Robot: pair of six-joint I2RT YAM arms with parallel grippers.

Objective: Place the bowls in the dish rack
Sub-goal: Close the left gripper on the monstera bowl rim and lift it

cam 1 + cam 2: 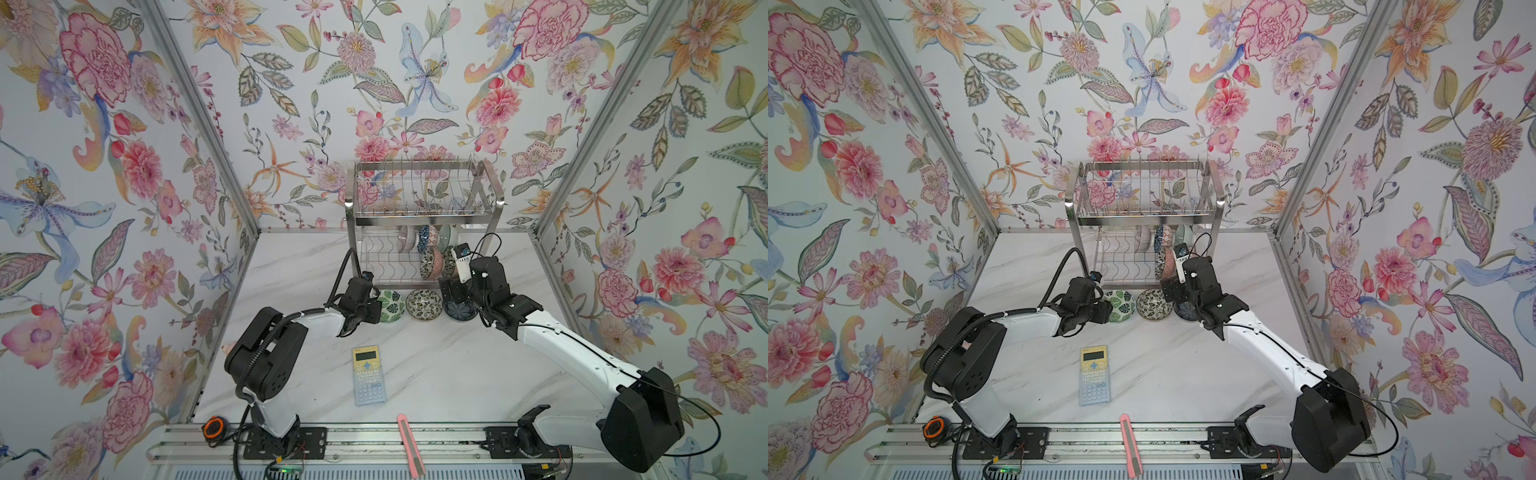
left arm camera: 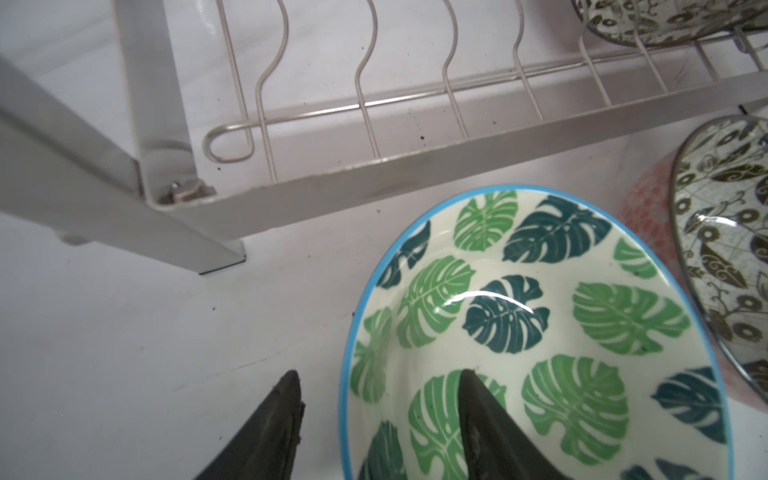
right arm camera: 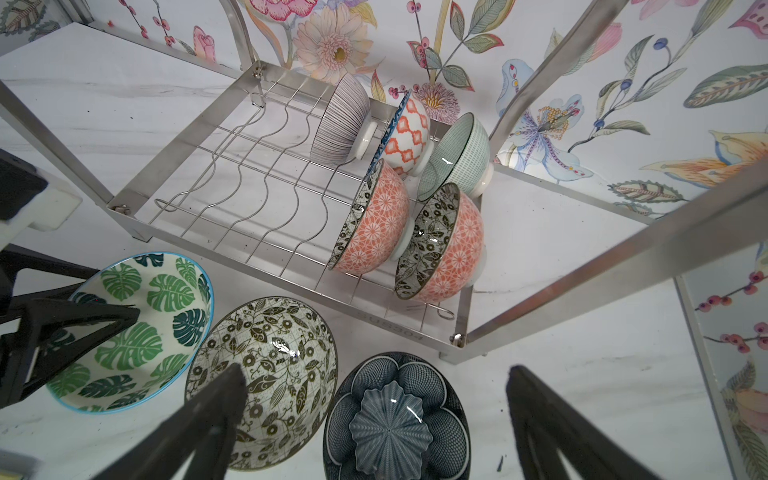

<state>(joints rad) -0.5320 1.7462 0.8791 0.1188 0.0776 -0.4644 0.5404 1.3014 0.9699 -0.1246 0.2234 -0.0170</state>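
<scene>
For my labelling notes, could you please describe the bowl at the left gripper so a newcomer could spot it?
Find the steel dish rack at the table's back. Three bowls stand before it in a row; the leftmost is the green leaf bowl, alone in its blue rim.

lower tier of the dish rack [image 1: 424,215]: left half is wide open, five racked bowls [image 3: 376,216] crowd the right end. green leaf bowl [image 3: 133,328], floral bowl [image 3: 270,365] and dark blue bowl [image 3: 395,419] line the table [image 1: 457,365] just in front, so low entry's blocked
</scene>
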